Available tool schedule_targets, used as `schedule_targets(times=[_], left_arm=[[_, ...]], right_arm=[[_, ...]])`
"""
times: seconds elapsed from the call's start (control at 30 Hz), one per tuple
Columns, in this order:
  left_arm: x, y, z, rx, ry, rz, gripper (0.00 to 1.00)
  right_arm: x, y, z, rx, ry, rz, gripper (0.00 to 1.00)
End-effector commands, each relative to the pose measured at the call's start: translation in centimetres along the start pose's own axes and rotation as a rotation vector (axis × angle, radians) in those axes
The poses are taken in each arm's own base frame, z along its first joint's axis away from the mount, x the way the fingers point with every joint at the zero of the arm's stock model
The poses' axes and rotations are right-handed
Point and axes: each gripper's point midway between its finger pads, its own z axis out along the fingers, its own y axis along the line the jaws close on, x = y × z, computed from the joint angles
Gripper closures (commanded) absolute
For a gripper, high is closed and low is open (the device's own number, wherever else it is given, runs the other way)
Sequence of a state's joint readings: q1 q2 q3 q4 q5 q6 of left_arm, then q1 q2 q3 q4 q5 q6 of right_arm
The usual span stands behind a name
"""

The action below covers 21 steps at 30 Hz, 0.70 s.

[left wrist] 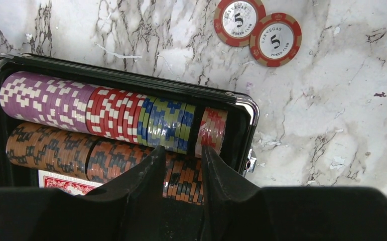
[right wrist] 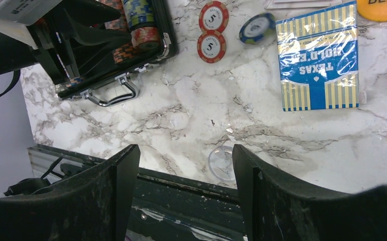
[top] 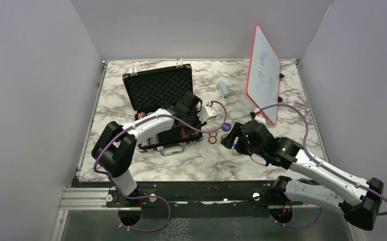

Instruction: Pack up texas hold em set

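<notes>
The black briefcase [top: 153, 90] lies open at the back left, its lid up. In the left wrist view its tray [left wrist: 246, 108] holds rows of purple, red, blue-green and orange-black chips [left wrist: 55, 148], with a red card deck [left wrist: 63, 182] at the near edge. My left gripper [left wrist: 181, 153] is inside the case at its right end [top: 190, 126], part open at a row of orange-black chips [left wrist: 183, 173]. Two red "5" chips [left wrist: 256, 30] lie on the table beside the case. My right gripper [right wrist: 183, 155] is open and empty over the middle of the table.
In the right wrist view a blue card deck [right wrist: 317, 57], a blue chip [right wrist: 256, 27], an orange button [right wrist: 382, 7] and a clear round disc [right wrist: 222, 163] lie on the marble. The red-framed whiteboard [top: 264, 75] and a pale blue block [top: 223, 89] stand at the back.
</notes>
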<state>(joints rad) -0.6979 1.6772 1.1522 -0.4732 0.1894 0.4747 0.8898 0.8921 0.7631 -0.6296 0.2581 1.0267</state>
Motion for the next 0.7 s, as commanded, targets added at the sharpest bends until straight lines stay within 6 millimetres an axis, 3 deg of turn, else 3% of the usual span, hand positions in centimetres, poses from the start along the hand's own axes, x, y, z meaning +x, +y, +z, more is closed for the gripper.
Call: schedule_targets(times=[0.0, 0.3, 0.4, 0.6, 0.67], left_arm=[[-2.2, 1.2, -2.3, -0.063, -0.081, -0.043, 0.65], [-6.1, 5.9, -9.2, -0.32, -0.424, -0.418, 0.47], [-6.2, 6.0, -10.8, -0.357, -0.518, -0.561, 0.43], [-5.7, 4.2, -11.7, -0.3, -0.604, -0.762, 0.38], [-5.6, 3.7, -12.0, -0.278, -0.623, -0.789, 0.37]], right_arm=[[-0.4, -0.4, 1.2, 0.025, -0.033, -0.035, 0.29], [-1.0, -2.0, 6.8, 0.231, -0.022, -0.318, 0.27], [-1.0, -2.2, 8.8, 0.293, 0.011, -0.424, 0.29], [-1.6, -3.5, 11.7, 0.383, 0.071, -0.493, 0.48], [-1.5, -4.2, 12.3, 0.401, 0.098, -0.487, 0.5]])
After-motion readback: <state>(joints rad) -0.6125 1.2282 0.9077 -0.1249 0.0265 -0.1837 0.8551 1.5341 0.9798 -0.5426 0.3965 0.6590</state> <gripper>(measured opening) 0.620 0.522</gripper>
